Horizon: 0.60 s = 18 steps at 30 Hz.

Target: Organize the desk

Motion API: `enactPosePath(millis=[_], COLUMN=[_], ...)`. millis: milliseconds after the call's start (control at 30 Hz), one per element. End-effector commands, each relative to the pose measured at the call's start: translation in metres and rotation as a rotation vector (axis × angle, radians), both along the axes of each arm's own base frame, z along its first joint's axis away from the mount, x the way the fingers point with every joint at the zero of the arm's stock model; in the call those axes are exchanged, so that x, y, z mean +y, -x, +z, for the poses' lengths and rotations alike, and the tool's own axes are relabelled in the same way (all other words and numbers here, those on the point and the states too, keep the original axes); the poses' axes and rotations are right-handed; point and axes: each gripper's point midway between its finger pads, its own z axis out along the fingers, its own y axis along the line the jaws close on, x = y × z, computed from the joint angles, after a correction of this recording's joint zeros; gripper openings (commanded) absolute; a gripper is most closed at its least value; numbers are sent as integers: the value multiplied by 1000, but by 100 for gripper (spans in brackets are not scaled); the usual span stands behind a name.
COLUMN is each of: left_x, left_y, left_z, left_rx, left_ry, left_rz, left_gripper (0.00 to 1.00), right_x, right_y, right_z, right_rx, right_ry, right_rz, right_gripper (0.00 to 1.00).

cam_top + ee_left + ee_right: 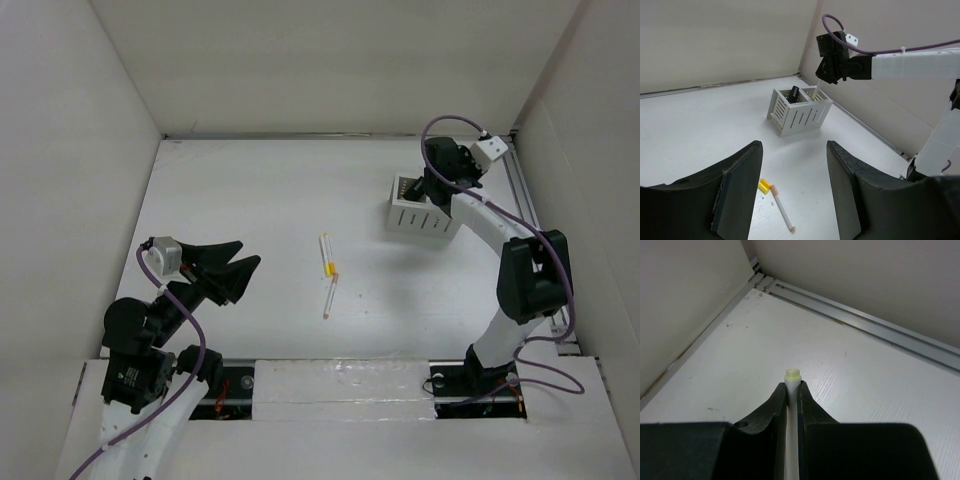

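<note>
On the white desk [250, 200], my right gripper [432, 186] hangs over the white slotted pen holder [420, 208] at the back right. It is shut on a white pen [792, 374] with a pale yellow end. That pen slants down into the holder's right compartment [816, 90]. A black item [795, 92] stands in the left compartment. Three more pens lie mid-desk: two with yellow caps [326, 254], one with orange ends [331, 295]. My left gripper [248, 254] is open at the left, above the desk, with nothing between its fingers.
Tall white wall panels close in the desk on the left, back and right. A metal rail [530, 215] runs along the right edge, beside the right arm. The yellow caps [764, 186] and orange-ended pen [781, 210] lie to the right of my left fingers.
</note>
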Motion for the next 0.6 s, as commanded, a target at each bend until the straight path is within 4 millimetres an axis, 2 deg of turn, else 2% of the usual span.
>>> enactPosePath(millis=[0,100,200,333,500,567], left_x=[-3,-2,-2,-3,-4,-4], left_y=[-3,-4,-5,-6,-7,-8], left_z=[4,4,4,2,1,0], left_rx=[-22,-20,-17,-9,-5,0], left_ry=[8,7,8,6,3,3], left_rz=[-10,-6,-4,-8,-12,-9], left_gripper=[50,50,50,50,50,50], right_x=[1,0,7,23,23,29], right_y=[-15,-17,-18,-15,-12,-11], right_z=[20,10,-1,-3,3,13], right_rx=[-58,-31,-24,-43,-68,-89], right_ry=[4,18,0,-33,-49,-67], right_rz=[-19,-29,-10,28,34,61], right_gripper=[0,0,0,1,25,28])
